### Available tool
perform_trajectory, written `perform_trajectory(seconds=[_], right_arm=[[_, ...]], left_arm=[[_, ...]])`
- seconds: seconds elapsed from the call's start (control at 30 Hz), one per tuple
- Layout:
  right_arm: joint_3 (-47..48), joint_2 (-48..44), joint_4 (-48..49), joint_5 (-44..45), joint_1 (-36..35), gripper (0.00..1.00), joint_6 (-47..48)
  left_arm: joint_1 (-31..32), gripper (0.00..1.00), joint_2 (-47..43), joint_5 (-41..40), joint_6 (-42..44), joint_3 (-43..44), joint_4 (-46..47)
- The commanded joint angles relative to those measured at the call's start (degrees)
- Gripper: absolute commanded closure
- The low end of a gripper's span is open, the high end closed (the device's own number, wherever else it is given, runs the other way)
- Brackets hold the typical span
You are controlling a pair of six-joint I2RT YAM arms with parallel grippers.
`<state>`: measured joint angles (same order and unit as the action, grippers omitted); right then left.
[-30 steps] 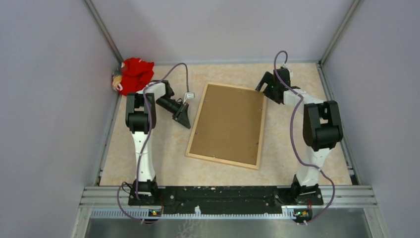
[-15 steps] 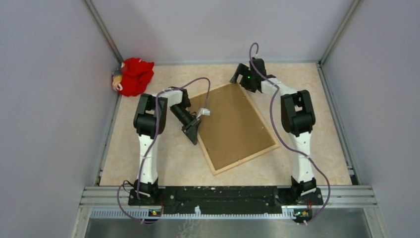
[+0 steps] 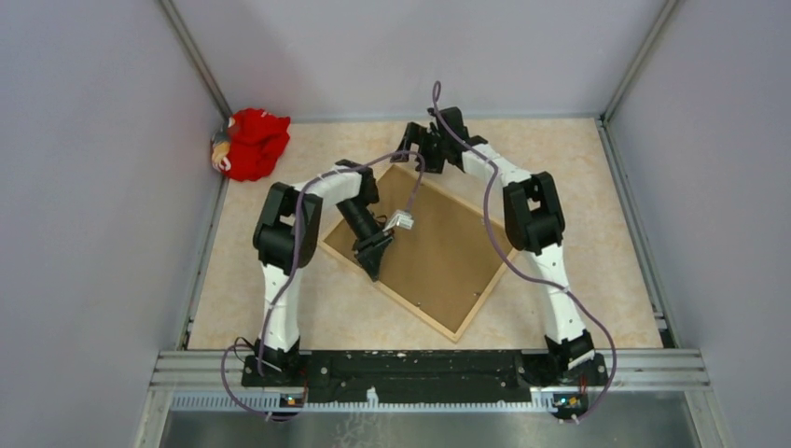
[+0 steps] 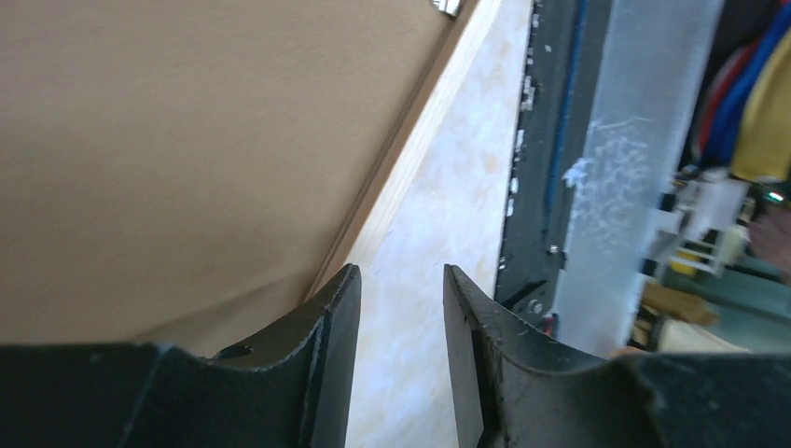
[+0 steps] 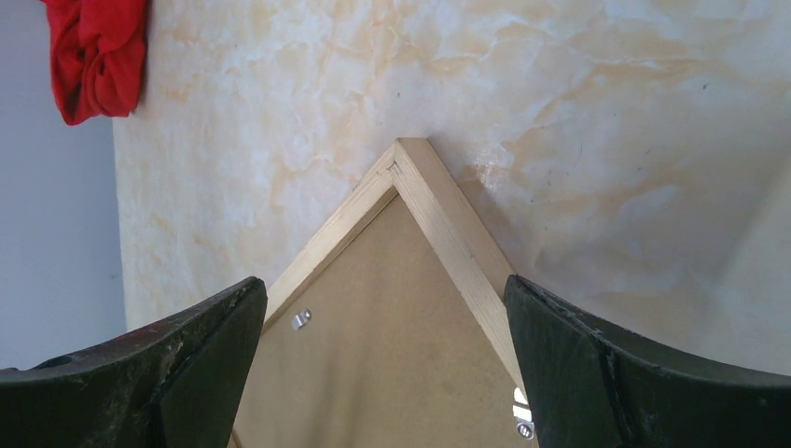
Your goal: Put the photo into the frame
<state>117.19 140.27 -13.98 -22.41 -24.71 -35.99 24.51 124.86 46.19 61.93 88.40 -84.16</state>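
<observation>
Cloth [image 3: 252,142], red and bunched, lies far-left, well apart from the frame [image 5: 453,233].

Three views, one frame [image 5: 454,233]
We look down from overhead; wrist cameras sit close over its edges.

We are seeing a beige marbled table [image 3: 597,280] carrying the frame [image 3: 420,313], back up, and a red cloth [image 3: 252,142] far left.
</observation>
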Motion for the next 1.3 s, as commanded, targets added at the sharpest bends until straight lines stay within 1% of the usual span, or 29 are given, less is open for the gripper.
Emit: perform_trajectory(seconds=[0.0,0.07,0.13,0.2,0.23,0.27,0.3,0.37,0.43,0.53,0.67,0.87,1.07,1.17,1.27], right_arm=[[4.73,-5.07,-2.33,-0.58,1.76,0.01,1.7],[4.32,-7.54,-3.14,1.46,2.93,0.01,2.58],[1.73,-11.37,-3.64,3.78,3.98,0.01,3.66],[-4.28,-16.34,-2.01,6.35,4.71,0.01,4.02],[-7.52,-18.63,-1.06,7.17,4.89,0.01,4.05],[-10.74,-21.0,-0.34,7.8,4.93,0.01,4.12],[-13.51,-23.1,0.32,8.54,4.85,0.01,4.2],[-21.5,-27.23,2.64,8.48,4.5,0.01,3.28],[-27.61,-30.78,4.8,8.38,3.74,0.01,2.08],[-35.44,-34.72,7.85,7.18,1.87,0.01,-0.02],[-40.38,-36.26,11.19,5.21,-1.61,0.01,-2.65],[-40.72,-33.18,15.45,3.73,-5.41,0.02,-5.97],[-39.5,-29.77,16.08,2.19,-8.56,0.04,-7.69],[-39.76,-28.74,16.31,1.57,-10.05,0.04,-8.39],[-40.11,-27.93,16.85,1.11,-11.9,0.05,-9.49]], left_arm=[[-5.0,0.55,-6.61,-3.76,1.8,5.53,3.13],[-8.48,0.56,-6.73,-4.56,0.76,9.61,3.21],[-13.95,0.58,-4.5,-3.66,-1.92,15.99,3.89],[-20.06,0.65,-0.19,-0.93,-5.51,23.76,4.45],[-22.64,0.69,2.35,0.51,-8.25,29.41,4.65],[-25.45,0.74,5.17,2.24,-9.62,33.18,4.99],[-27.53,0.78,7.53,3.62,-12.84,35.97,5.87],[-29.88,0.82,11.1,6.18,-15.77,38.28,7.66],[-30.22,0.83,12.59,7.78,-16.34,36.67,8.82],[-30.1,0.84,13.28,10.57,-16.03,31.94,10.14],[-30.12,0.86,14.18,12.8,-14.71,27.65,10.06],[-29.67,0.9,14.99,15.16,-8.42,24.16,4.84],[-28.16,0.92,11.83,13.28,-1.19,14.29,3.19],[-27.35,0.91,9.1,11.56,1.97,8.56,3.26],[-27.06,0.89,6.88,10.36,3.43,5.37,3.21]])
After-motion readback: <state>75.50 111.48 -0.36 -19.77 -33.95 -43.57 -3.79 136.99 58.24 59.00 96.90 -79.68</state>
